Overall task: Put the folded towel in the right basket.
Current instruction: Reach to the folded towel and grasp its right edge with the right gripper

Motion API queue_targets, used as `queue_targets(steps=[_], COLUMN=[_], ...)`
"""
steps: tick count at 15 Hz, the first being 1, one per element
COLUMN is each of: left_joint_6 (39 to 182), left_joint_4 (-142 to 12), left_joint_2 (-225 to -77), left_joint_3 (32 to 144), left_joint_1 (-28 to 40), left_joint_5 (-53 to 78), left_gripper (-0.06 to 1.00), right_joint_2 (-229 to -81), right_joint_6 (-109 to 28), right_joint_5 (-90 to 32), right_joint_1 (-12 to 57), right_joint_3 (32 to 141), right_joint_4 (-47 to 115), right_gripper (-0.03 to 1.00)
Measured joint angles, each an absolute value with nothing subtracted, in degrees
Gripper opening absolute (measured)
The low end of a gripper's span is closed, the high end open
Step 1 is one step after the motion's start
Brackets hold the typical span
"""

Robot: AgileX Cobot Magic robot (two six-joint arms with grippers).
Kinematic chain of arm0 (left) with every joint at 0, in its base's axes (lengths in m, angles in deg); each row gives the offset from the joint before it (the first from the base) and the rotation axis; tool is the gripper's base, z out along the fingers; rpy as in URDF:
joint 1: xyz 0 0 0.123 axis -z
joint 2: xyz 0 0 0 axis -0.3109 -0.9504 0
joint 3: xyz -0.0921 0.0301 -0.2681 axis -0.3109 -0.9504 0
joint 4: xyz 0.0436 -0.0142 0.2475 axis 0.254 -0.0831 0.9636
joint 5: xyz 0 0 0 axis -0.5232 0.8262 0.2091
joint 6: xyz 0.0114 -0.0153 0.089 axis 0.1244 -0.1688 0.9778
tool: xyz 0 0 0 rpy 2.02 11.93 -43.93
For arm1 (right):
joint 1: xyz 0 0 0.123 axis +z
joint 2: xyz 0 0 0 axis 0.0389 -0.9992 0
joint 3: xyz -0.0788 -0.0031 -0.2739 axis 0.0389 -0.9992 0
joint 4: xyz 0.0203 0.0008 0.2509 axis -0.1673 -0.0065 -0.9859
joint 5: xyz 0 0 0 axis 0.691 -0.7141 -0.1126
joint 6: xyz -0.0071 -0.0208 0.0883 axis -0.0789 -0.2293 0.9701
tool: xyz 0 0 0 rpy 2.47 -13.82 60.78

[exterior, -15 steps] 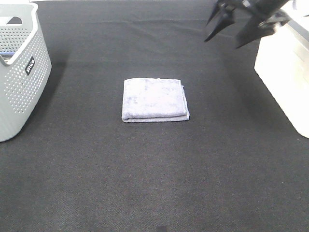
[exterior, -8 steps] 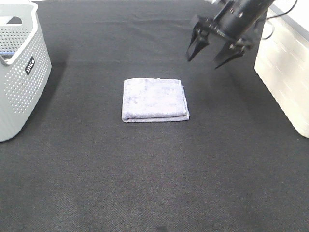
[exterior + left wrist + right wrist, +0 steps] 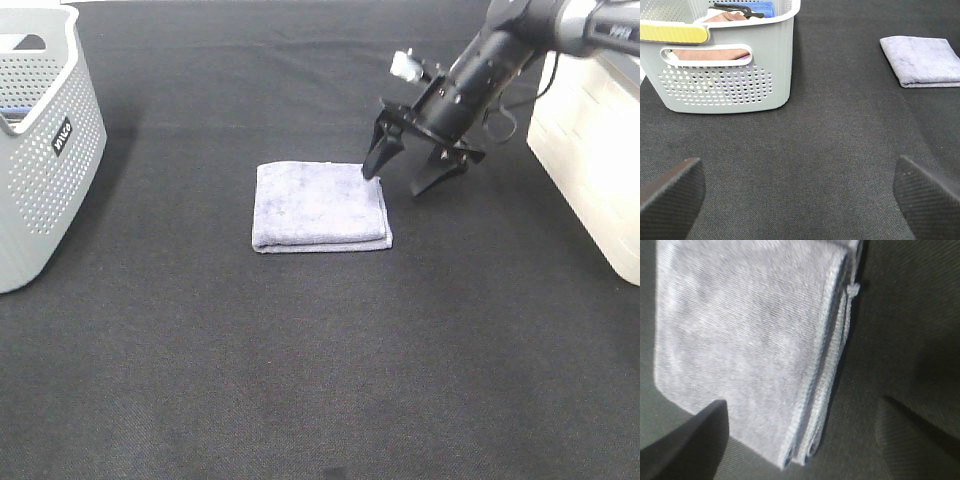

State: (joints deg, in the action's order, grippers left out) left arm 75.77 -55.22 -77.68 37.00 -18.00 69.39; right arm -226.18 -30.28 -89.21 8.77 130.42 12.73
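Note:
The folded lavender towel (image 3: 320, 205) lies flat on the black cloth in the middle of the exterior high view. My right gripper (image 3: 394, 183) is open and low at the towel's right far corner, with one fingertip over the towel's edge and the other above the cloth beside it. In the right wrist view the towel (image 3: 750, 340) fills the picture between the spread fingers (image 3: 685, 445). The white right basket (image 3: 590, 150) stands at the right edge, partly cut off. My left gripper (image 3: 800, 200) is open and empty, and the towel (image 3: 922, 60) lies far from it.
A grey perforated basket (image 3: 40, 150) stands at the left edge; in the left wrist view this basket (image 3: 725, 75) holds several folded cloths. Black cloth (image 3: 320, 380) covers the table.
My right gripper has come down and to the left from the far right corner to the towel's right edge, staying open. The towel has not moved.

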Motion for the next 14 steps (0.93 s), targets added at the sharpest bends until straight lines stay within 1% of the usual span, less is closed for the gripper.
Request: queue_targets(steps=[8, 10, 12, 13, 14], left_joint_6=[75.8, 75.8, 75.8, 75.8, 75.8], left_joint_4=[-55.2, -55.2, -55.2, -55.2, -55.2], left_joint_2=[-77.7, -77.7, -77.7, -77.7, -77.7], left_joint_3=[37.0, 37.0, 37.0, 37.0, 37.0], left_joint_1=[-18.0, -18.0, -18.0, -18.0, -18.0], left_joint_5=[69.4, 69.4, 69.4, 69.4, 69.4], left_gripper=[0.97, 0.97, 0.97, 0.97, 0.97], right_joint_2=[-230.6, -230.9, -231.4, -231.6, -231.6], right_joint_6=[-31.3, -31.8, -33.3, -33.2, -33.2], right_joint_5=[-87.7, -87.7, -87.2, -86.7, -86.7], right_joint_1=[8.8, 9.1, 11.1, 11.5, 11.5], right_joint_3=[131.0, 131.1, 131.1, 131.1, 131.1], right_joint_4=[8.1, 7.2, 6.5, 6.4, 6.4], right_gripper=[0.76, 0.74, 0.61, 0.52, 0.52])
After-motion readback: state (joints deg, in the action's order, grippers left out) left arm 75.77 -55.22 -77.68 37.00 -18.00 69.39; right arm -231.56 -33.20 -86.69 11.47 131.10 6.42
